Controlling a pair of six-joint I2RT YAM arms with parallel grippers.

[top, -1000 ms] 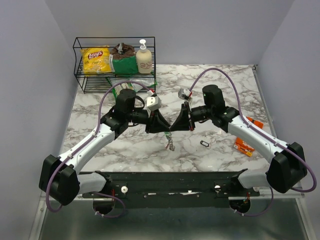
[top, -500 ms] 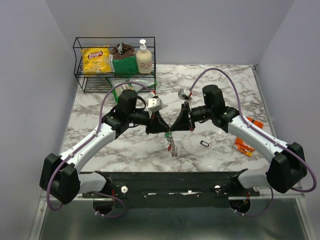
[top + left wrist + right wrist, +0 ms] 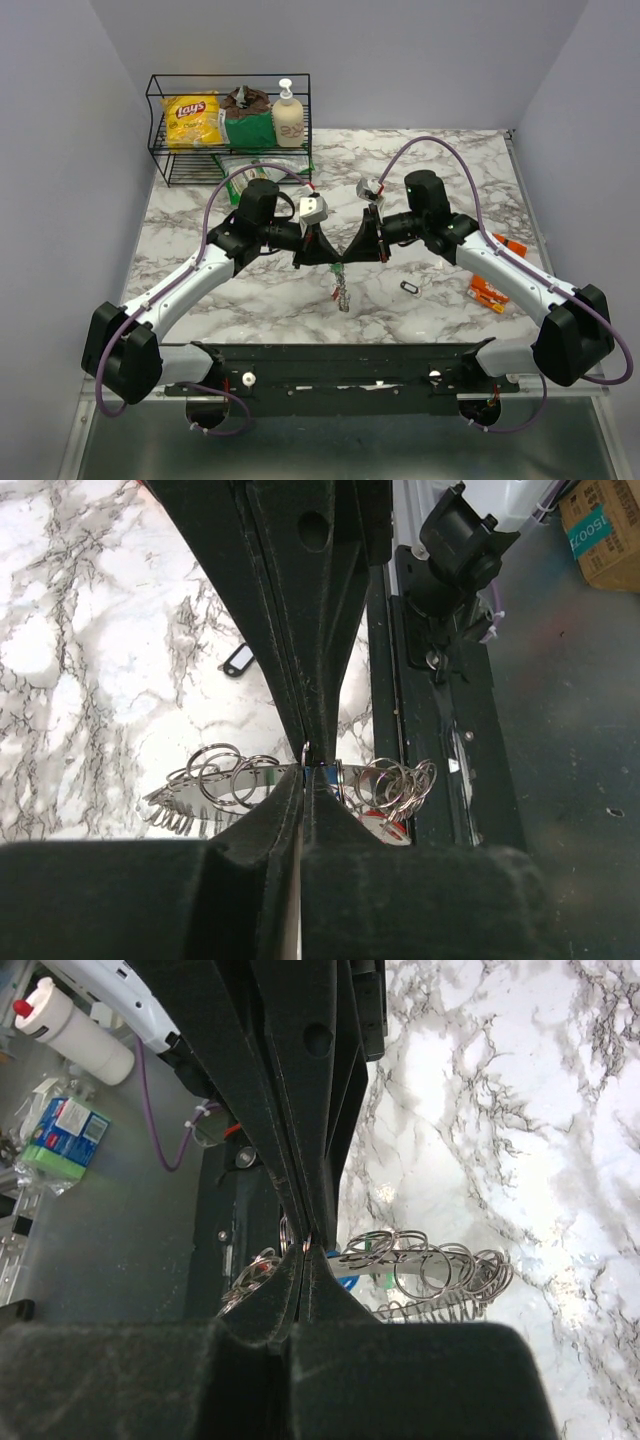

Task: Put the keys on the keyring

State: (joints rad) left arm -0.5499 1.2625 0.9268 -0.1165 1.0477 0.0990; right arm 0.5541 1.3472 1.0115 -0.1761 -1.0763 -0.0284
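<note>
Top view: the white-and-grey marble tabletop [image 3: 450, 170] shows across its right half and in front of the arms. A black wire basket [image 3: 160, 130] takes the upper left corner against the grey walls, holding a yellow crisp bag [image 3: 192, 118], a green pouch [image 3: 248, 130] and a cream pump bottle [image 3: 288, 118]. Flat orange packets [image 3: 488, 293] lie near the right edge, with a small black tag [image 3: 411, 287] between them and the grippers. The left gripper [image 3: 331, 259] and right gripper [image 3: 350, 256] meet tip to tip at centre frame. A bunch of silver wire keyrings [image 3: 341, 290] hangs just below that point. The tiny keys with red and green heads [image 3: 343, 297] seem to sit in the bunch, too small to separate.

Left wrist view: the left jaws are pressed together on the bunch, rings fanning to both sides at lower centre. The other arm's fingers come down from the top onto the same spot. A brown cardboard box [image 3: 603, 530] sits upper right, beyond the table edge.

Right wrist view: the right jaws are likewise clamped on the bunch, rings spreading lower right over marble.
</note>
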